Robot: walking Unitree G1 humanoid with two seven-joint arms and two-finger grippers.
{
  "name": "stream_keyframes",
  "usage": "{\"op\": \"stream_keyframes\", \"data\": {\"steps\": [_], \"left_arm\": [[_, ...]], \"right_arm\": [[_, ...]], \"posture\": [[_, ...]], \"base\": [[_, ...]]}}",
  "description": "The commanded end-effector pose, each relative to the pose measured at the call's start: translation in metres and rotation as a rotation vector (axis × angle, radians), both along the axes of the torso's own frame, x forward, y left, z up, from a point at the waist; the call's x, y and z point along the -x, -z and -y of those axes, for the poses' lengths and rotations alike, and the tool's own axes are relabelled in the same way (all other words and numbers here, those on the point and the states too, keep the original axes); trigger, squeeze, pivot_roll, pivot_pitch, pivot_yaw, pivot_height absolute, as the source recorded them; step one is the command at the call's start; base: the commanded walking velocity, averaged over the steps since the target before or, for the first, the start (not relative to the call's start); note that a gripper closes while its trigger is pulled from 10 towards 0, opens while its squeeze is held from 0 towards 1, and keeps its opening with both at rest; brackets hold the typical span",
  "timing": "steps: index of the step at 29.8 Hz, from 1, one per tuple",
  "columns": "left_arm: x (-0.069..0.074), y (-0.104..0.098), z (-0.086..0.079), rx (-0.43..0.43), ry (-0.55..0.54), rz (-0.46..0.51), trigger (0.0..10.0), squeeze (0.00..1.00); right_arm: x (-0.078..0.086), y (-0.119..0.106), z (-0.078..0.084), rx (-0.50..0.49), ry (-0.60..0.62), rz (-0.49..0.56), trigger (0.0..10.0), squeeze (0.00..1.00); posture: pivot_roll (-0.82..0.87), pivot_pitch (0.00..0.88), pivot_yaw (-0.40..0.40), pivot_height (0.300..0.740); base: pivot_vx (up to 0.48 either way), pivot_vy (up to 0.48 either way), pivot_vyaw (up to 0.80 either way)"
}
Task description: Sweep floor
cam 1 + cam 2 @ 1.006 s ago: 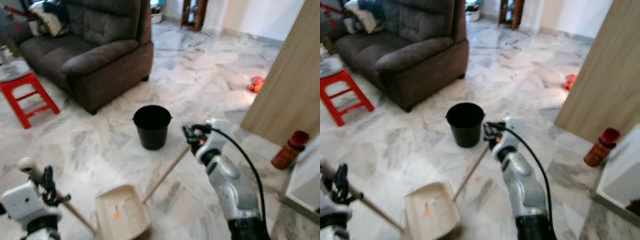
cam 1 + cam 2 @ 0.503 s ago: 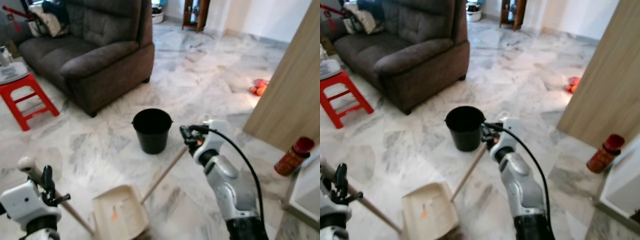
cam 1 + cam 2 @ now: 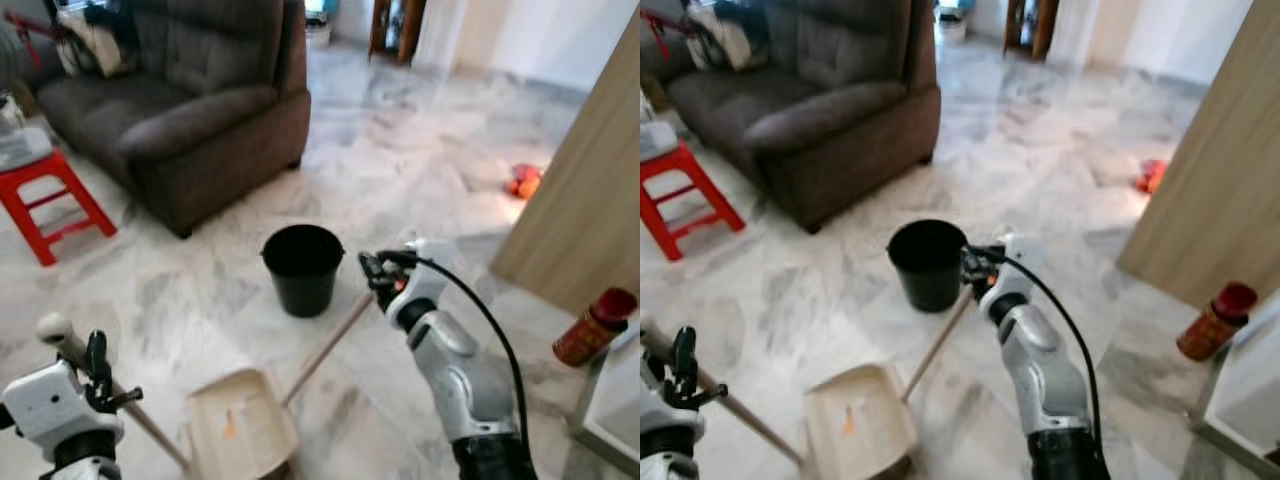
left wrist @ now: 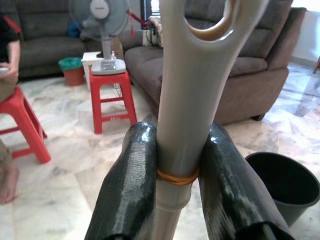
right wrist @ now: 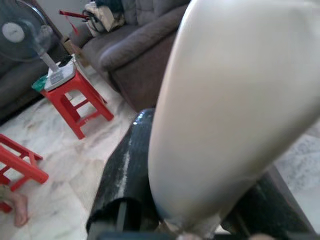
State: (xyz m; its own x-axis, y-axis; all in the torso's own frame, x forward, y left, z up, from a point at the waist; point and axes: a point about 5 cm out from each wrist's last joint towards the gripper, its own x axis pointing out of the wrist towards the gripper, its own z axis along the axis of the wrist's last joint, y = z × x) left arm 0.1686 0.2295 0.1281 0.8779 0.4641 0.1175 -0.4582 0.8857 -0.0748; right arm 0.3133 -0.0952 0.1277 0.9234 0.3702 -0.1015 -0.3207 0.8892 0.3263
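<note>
Dustpan (image 3: 240, 437), low and left of centre on the marble floor (image 3: 400, 160), has barely shifted, my left tool (image 4: 177, 165) still pinching the broomstick, right tool (image 3: 378, 272) clamping the dustpan's handle, so sweeping continues.

Silver jointed right arm (image 3: 455, 375) trailed by a black cable (image 3: 497, 330), white boxy left wrist housing (image 3: 45, 403), glossy black gripper fingers (image 4: 129, 190), dark lower arm segment

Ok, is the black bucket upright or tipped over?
Upright. The black bucket stands on the marble floor with its round mouth facing up; its contents cannot be made out.
</note>
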Motion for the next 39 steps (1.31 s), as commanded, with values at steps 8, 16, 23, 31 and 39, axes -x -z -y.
{"op": "stream_keyframes", "data": {"steps": [8, 16, 23, 31, 39], "left_arm": [[-0.0018, -0.0071, 0.0055, 0.021, 0.022, 0.044, 10.0, 0.0], [-0.0016, -0.0071, 0.0055, 0.021, 0.023, 0.044, 10.0, 0.0], [-0.0017, -0.0071, 0.0053, 0.02, 0.022, 0.044, 10.0, 0.0], [-0.0016, -0.0071, 0.0055, 0.02, 0.025, 0.044, 10.0, 0.0], [-0.0022, -0.007, 0.0058, 0.02, 0.026, 0.043, 10.0, 0.0]], "right_arm": [[-0.0001, -0.0085, -0.0026, -0.059, -0.014, 0.026, 10.0, 0.0], [0.0002, -0.0105, -0.0034, -0.044, -0.024, 0.046, 10.0, 0.0], [0.0001, -0.0094, -0.0037, -0.058, -0.018, 0.032, 10.0, 0.0], [0.0002, -0.0096, -0.004, -0.065, -0.02, 0.034, 10.0, 0.0], [-0.0002, -0.0101, -0.0038, -0.08, -0.018, 0.032, 10.0, 0.0]], "posture": [[-0.02, 0.07, 0.069, 0.74], [-0.02, 0.07, 0.069, 0.74], [-0.02, 0.069, 0.068, 0.74], [-0.02, 0.069, 0.068, 0.74], [-0.02, 0.069, 0.069, 0.74]], "base": [[0.266, 0.0, 0.22], [0.266, 0.0, 0.2], [0.265, 0.0, 0.34], [0.265, 0.0, 0.0], [0.266, 0.0, 0.0]]}}
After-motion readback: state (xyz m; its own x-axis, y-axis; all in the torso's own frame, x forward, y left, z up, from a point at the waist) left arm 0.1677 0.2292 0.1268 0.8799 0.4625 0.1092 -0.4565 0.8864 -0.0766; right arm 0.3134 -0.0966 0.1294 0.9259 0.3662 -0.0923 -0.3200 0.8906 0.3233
